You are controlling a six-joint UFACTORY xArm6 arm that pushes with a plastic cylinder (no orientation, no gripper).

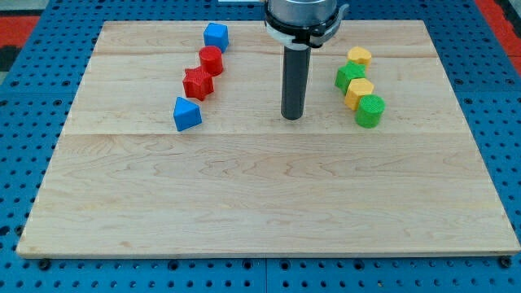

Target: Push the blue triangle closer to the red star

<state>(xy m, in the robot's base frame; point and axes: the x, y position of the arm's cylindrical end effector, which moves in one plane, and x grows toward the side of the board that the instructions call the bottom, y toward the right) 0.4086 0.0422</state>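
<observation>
Right of the blue triangle and red star, my tip stands apart, grasping nothing.

My tip stands in the open lane of the worktop; the blue triangle is reachable from the view's bottom, red star just above.
</observation>
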